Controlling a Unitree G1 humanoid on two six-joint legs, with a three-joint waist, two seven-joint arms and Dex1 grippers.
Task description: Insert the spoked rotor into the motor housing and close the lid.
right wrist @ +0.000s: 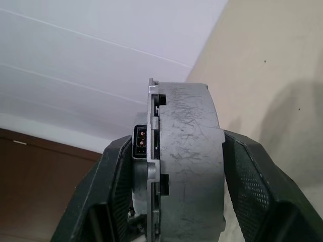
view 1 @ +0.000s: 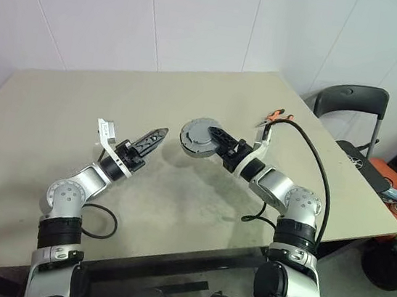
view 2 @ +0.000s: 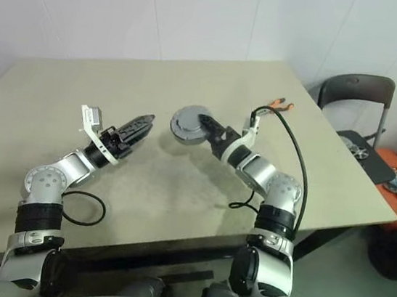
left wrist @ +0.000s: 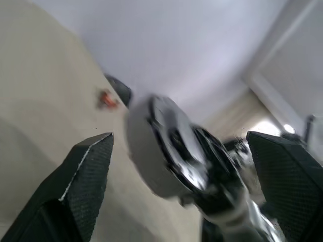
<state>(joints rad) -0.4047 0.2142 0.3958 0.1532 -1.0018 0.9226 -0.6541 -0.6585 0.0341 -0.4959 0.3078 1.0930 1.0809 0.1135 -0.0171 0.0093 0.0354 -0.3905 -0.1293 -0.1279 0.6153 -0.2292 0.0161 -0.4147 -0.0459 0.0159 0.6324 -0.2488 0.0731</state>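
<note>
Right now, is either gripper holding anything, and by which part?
The right gripper clamps the round grey metal motor housing across its flat faces, above the table. The left gripper is open, empty.

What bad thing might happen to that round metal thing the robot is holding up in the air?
1. The right gripper pinches the motor housing by its two flat faces, well above the table; if it slips, it could drop and get dented.
2. The left gripper is open and empty close beside it, so a careless move could knock the housing loose.
</note>
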